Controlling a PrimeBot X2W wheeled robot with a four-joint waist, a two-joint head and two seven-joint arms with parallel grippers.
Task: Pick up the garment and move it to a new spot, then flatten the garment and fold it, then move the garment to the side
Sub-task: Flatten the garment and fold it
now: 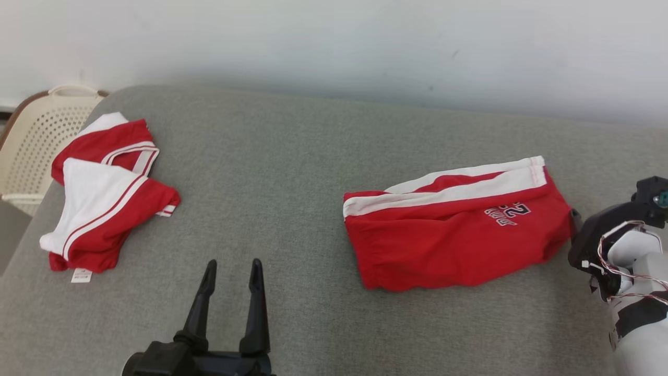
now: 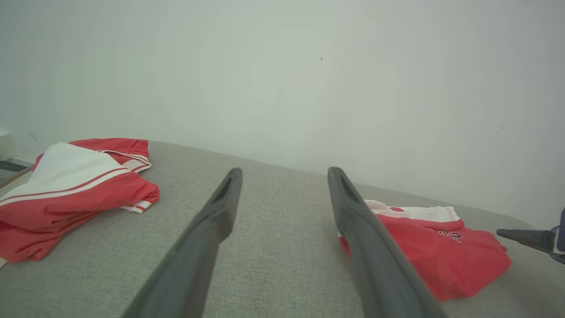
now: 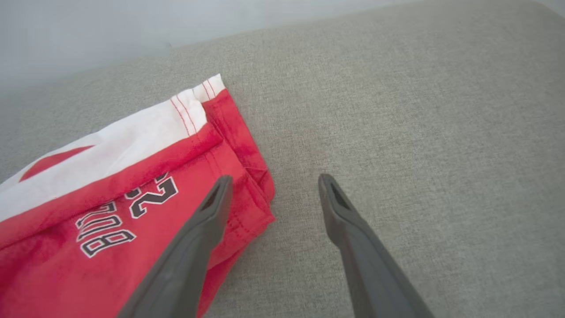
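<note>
**Dragging one corner could unfold the shorts (image 1: 449, 235)**

They lay folded on the right side of the grey cushion (image 1: 287, 172). A pull at one corner might have peeled the layers apart. The right gripper (image 3: 274, 179) stood spread at that corner — one finger over fabric, one over cushion — pinching nothing. The left gripper (image 1: 233, 263), also spread, held nothing.

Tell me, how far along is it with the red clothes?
The red shorts already lie flat and folded on the grey cushion. In hand: nothing; the right gripper sits open at the shorts' edge, the left gripper open and empty. Left, probably: sliding the shorts aside. The other red-and-white garment lies loosely bunched at the left.
</note>
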